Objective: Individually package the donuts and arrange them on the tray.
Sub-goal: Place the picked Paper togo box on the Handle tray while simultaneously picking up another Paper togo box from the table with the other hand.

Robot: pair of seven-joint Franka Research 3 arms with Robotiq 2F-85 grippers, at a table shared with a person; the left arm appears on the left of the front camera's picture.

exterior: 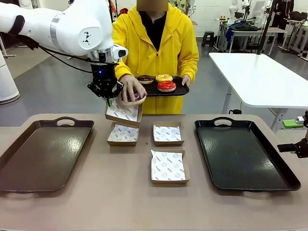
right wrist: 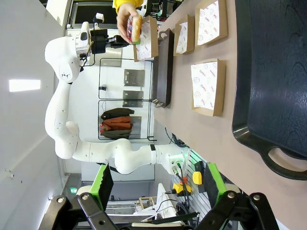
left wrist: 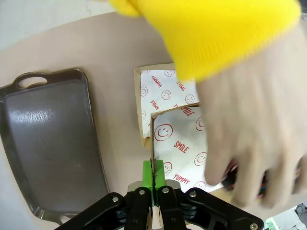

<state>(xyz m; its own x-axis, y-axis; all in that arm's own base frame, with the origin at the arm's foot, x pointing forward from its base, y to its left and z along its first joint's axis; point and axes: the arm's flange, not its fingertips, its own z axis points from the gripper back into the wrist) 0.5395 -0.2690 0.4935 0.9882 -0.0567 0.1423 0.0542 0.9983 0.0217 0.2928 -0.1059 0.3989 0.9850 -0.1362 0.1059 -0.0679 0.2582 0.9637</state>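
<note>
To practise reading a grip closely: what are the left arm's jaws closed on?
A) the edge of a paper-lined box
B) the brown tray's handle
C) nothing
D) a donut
A: the left wrist view shows the green pads pinching the wall of the lifted box; the person's hand holds the donut.

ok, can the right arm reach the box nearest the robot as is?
Probably yes: the right gripper sits open at the right edge; only the low black tray lies between it and that box.
</note>
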